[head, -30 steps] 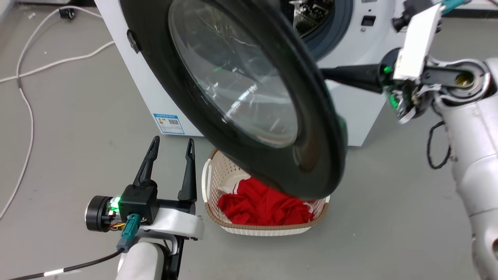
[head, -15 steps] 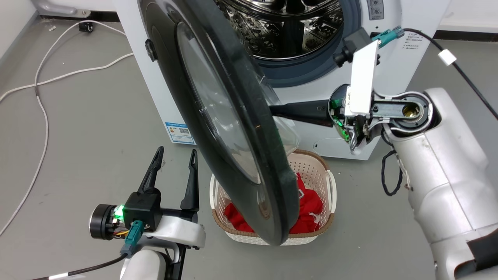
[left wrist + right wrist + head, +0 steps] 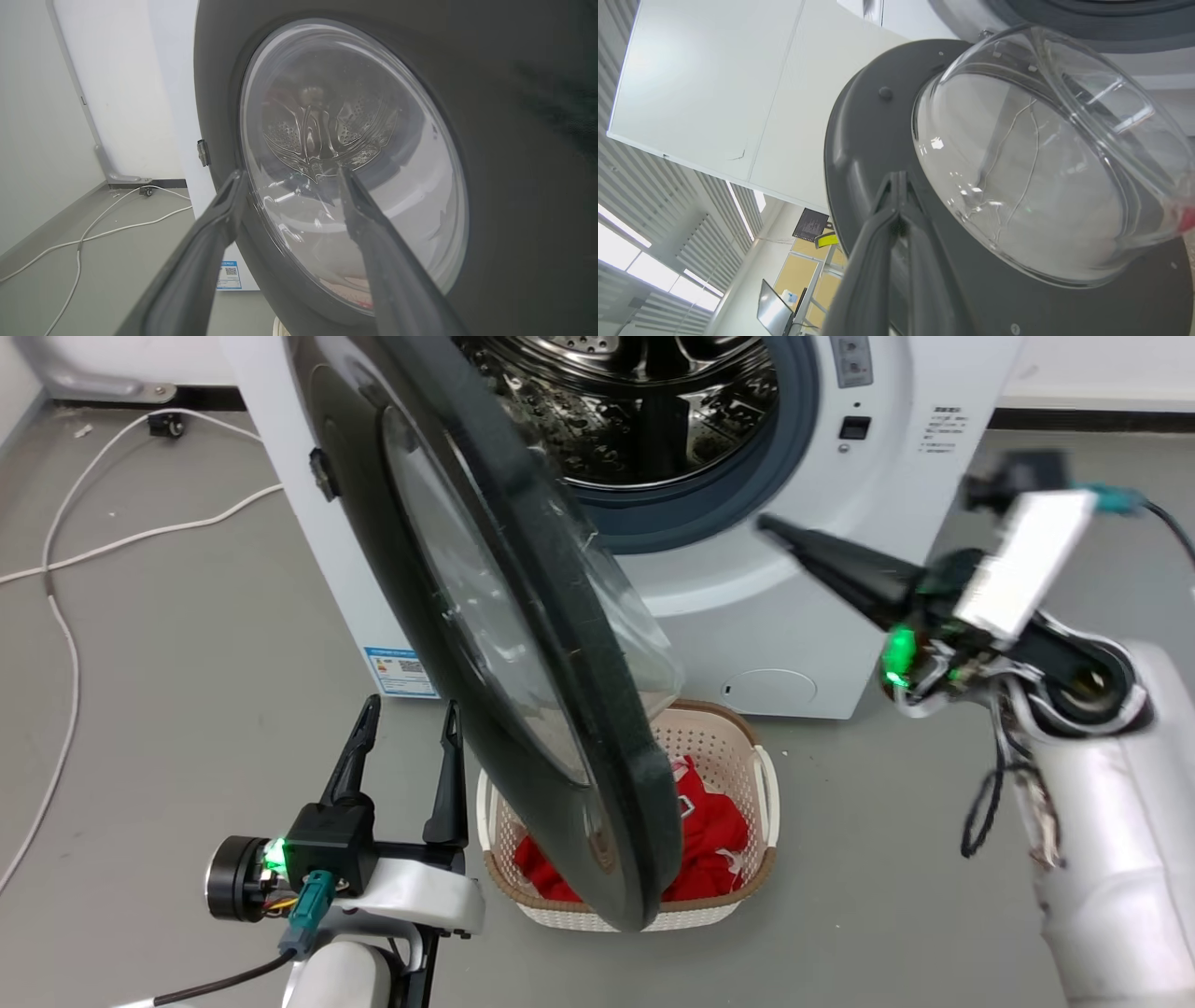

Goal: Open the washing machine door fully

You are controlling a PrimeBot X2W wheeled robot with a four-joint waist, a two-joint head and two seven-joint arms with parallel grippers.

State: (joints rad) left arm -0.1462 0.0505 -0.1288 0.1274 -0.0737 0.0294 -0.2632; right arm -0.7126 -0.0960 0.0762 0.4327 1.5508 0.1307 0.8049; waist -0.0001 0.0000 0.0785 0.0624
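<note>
The washing machine (image 3: 822,569) stands at the top of the head view, its steel drum (image 3: 644,411) exposed. The washing machine door (image 3: 551,616) stands swung out on its left hinge, almost edge-on to me, with its lower rim over the basket. My right gripper (image 3: 770,527) is shut and empty, pointing left at the door's inner side with a gap between them. In the right wrist view the shut right gripper (image 3: 899,176) points at the door's grey inner face (image 3: 859,140) beside the glass bowl (image 3: 1041,154). My left gripper (image 3: 408,719) is open, just left of the door's outer face (image 3: 514,140).
A cream laundry basket (image 3: 728,901) with red cloth (image 3: 709,821) sits on the floor under the door's lower edge. White cables (image 3: 56,607) trail over the grey floor at left. A blue label (image 3: 401,672) and a round flap (image 3: 770,689) mark the machine's lower front.
The door has swung further out, from facing me to nearly edge-on. My right gripper has drawn back to the right from behind the door. The head view shifted. The left gripper stayed put.
</note>
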